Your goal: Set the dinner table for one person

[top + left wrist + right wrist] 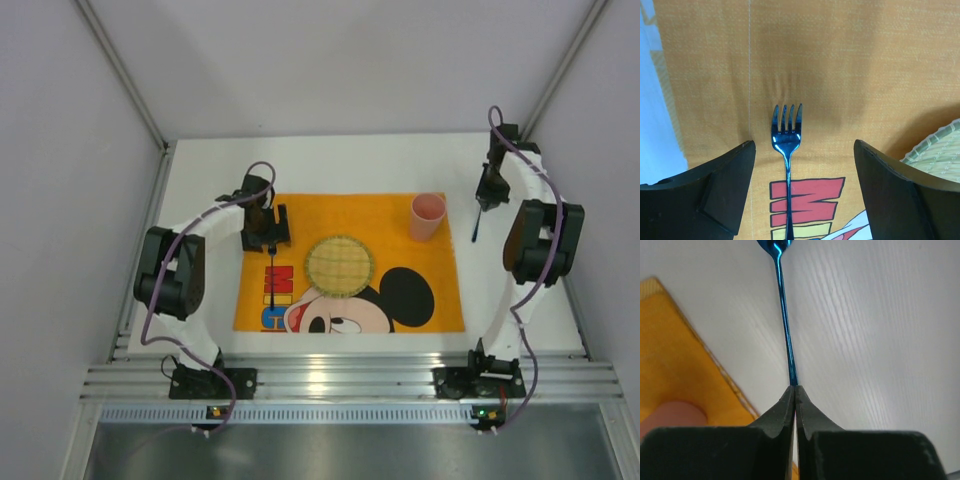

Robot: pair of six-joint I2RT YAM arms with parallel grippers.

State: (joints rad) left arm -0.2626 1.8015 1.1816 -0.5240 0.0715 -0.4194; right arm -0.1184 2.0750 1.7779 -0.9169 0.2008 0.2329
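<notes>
We saw the matte white dinner table [330,160]. Our left gripper [803,145] gaped above a fork [786,131], and the right gripper [795,388] pinched a blue utensil [785,325].

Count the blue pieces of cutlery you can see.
2. A fork lies on the orange placemat left of the woven plate, under the open left gripper. A second utensil, head cropped, is pinched in the shut right gripper over the table.

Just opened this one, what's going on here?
Two robot arms are laying a place setting. The left gripper hangs open over a blue fork lying on the orange placemat, left of the woven plate. The right gripper is shut on the handle of a second blue utensil, over the white table just right of the placemat, near the pink cup. Its head is cut off in the wrist view.
</notes>
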